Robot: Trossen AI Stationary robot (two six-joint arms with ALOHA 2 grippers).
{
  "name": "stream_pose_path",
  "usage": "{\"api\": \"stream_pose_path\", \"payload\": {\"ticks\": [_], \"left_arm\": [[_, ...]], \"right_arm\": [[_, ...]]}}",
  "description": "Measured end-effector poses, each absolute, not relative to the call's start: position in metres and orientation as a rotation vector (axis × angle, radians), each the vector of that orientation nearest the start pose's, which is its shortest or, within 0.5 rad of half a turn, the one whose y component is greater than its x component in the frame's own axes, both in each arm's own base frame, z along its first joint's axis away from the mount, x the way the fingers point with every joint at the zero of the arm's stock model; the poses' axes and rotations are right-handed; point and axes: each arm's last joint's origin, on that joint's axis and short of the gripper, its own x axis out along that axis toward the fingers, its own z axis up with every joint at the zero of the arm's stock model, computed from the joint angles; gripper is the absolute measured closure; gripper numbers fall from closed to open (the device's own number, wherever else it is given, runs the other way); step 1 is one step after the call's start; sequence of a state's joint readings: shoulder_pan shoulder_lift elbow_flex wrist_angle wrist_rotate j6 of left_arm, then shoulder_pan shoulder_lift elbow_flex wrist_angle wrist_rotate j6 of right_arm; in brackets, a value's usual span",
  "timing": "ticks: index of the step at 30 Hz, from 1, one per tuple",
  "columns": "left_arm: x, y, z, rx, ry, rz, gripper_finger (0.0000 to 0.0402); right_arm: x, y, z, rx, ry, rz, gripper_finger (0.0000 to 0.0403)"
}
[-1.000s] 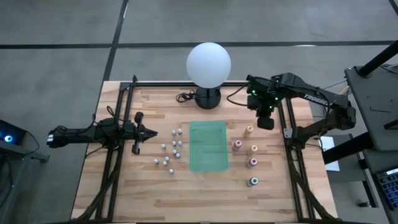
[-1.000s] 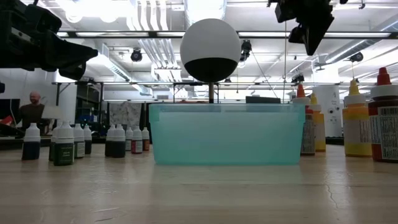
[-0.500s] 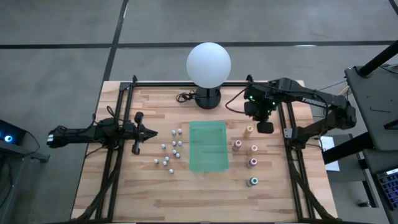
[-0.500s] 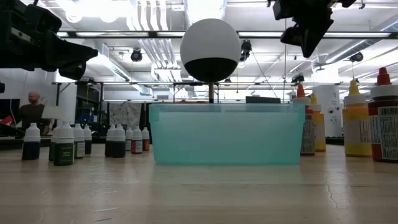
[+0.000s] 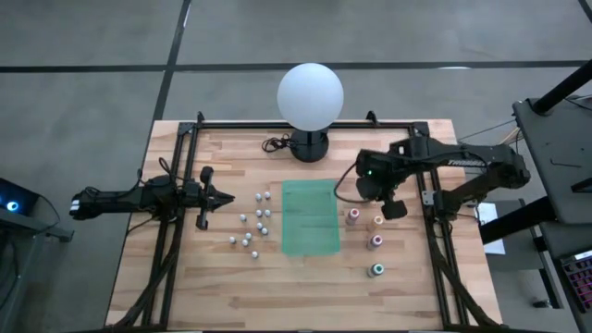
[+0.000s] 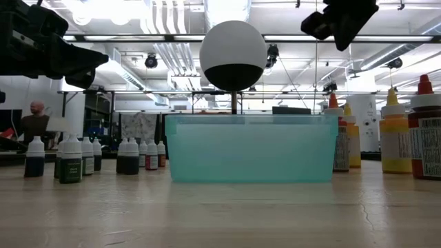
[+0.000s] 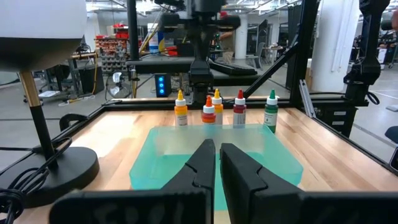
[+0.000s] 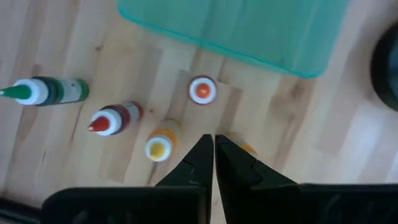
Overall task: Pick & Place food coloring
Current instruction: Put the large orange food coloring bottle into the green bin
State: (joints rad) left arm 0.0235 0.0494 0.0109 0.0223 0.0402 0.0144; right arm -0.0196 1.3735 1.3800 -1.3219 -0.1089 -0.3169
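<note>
- Standing in a loose cluster on the right half of the table [image 5: 231, 287], the five larger food coloring bottles [image 5: 375, 222] sit just beside the right edge of the teal bin [image 5: 309, 216]; the green-topped bottle [image 5: 376, 270] is nearest the front edge.
- Across the bin, the smaller whitish bottles [image 5: 252, 222] stand in a scatter on the left side, untouched.
- Behind the bin, near the back edge, stands the globe lamp [image 5: 310, 95].
- Judging from the layout, the step in hand is the right arm's approach to one bottle of the cluster, likely a rearmost one, directly under its wrist.
- To do it well, the fingers must part before descending, since they are pressed together now. They should come straight down over one cap and straddle it, clear of the neighbours, which stand close enough to be knocked over.
- A grip on the body below the cap would probably hold better than one on the rounded top.
- The right gripper [image 8: 214, 155] hovers above the cluster, clenched and empty, touching nothing; the orange-topped bottle [image 8: 202, 90] shows just beyond its tips.
- The left gripper [image 5: 228, 196] waits raised near the whitish bottles, fingers together on nothing.
</note>
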Motion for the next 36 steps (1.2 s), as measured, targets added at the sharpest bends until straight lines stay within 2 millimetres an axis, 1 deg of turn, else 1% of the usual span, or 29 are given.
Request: {"api": "stream_pose_path", "payload": {"ticks": [6, 12, 15, 20, 29, 36], "left_arm": [[0.1, 0.001, 0.165, 0.014, 0.016, -0.017, 0.0401], [0.1, 0.001, 0.165, 0.014, 0.016, -0.017, 0.0401], [0.1, 0.001, 0.165, 0.014, 0.016, -0.017, 0.0401], [0.1, 0.001, 0.165, 0.014, 0.016, -0.017, 0.0402], [0.1, 0.001, 0.165, 0.014, 0.016, -0.017, 0.0401], [0.1, 0.001, 0.165, 0.014, 0.016, -0.017, 0.0401]], "right_arm": [[0.246, 0.014, 0.322, -0.222, 1.31, 0.34, 0.0394], [0.255, 0.022, 0.315, -0.242, 1.319, 0.368, 0.0394], [0.259, 0.026, 0.311, -0.252, 1.33, 0.381, 0.0387], [0.265, 0.031, 0.306, -0.267, 1.329, 0.399, 0.0354], [0.271, 0.032, 0.306, -0.291, 1.281, 0.41, 0.0275], [0.272, 0.032, 0.302, -0.29, 1.275, 0.408, 0.0233]]}}
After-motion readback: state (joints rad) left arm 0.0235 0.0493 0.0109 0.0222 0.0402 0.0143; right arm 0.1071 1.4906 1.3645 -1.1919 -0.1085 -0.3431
